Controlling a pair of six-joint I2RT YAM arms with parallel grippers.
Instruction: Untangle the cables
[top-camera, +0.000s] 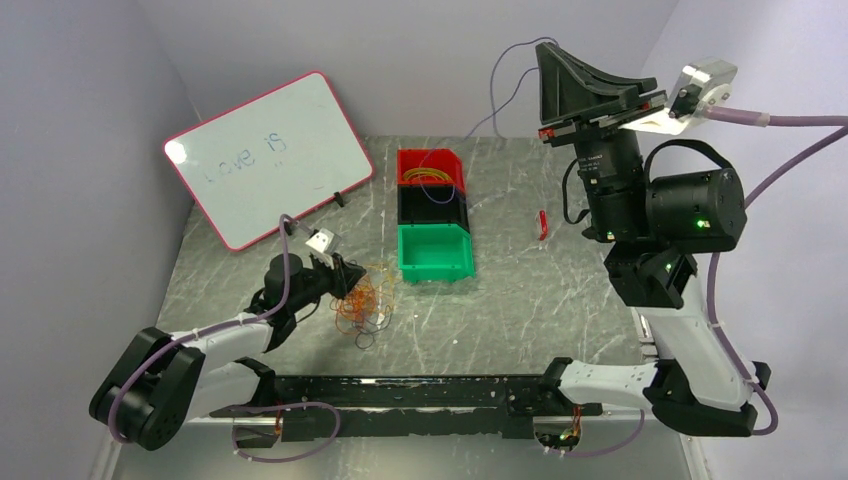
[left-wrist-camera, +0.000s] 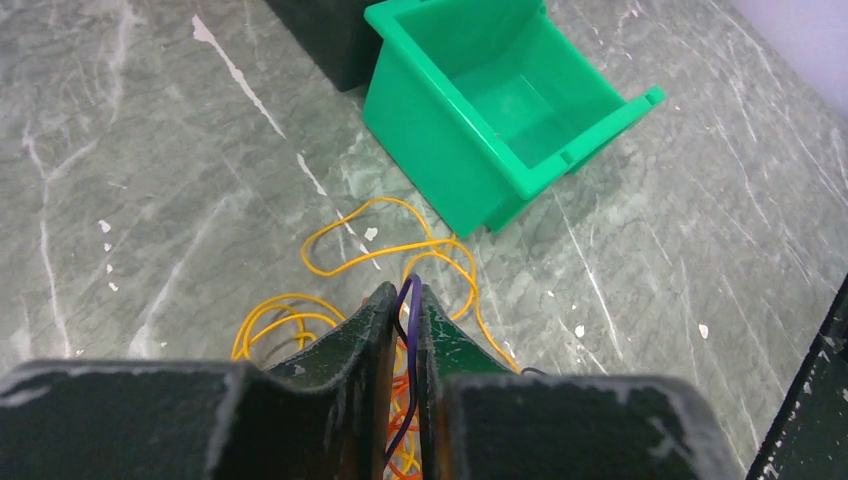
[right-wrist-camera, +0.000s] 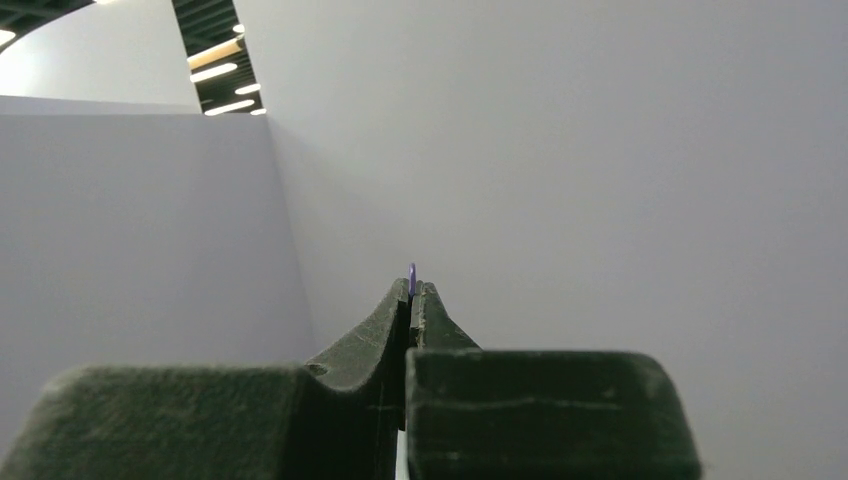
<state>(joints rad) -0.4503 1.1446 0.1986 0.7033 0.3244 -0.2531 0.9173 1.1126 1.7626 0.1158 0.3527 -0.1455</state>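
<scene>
The cables (top-camera: 362, 300) are a small clump of thin orange and yellow wire loops on the table left of the green bin (top-camera: 436, 252). My left gripper (top-camera: 348, 284) is down at the clump. In the left wrist view it (left-wrist-camera: 408, 292) is shut on a thin purple wire (left-wrist-camera: 412, 318), with yellow loops (left-wrist-camera: 370, 250) and orange wire (left-wrist-camera: 405, 400) below. My right gripper (top-camera: 543, 48) is raised high at the back, shut on a thin purple wire (top-camera: 497, 95) that trails down towards the red bin (top-camera: 432, 158). Its tip shows between the jaws in the right wrist view (right-wrist-camera: 411, 272).
The red bin holds yellow and orange loops, a black bin (top-camera: 433, 207) sits between it and the green bin. A whiteboard (top-camera: 270, 155) leans at the back left. A small red item (top-camera: 542, 223) lies right of the bins. A black rail (top-camera: 400, 390) runs along the near edge.
</scene>
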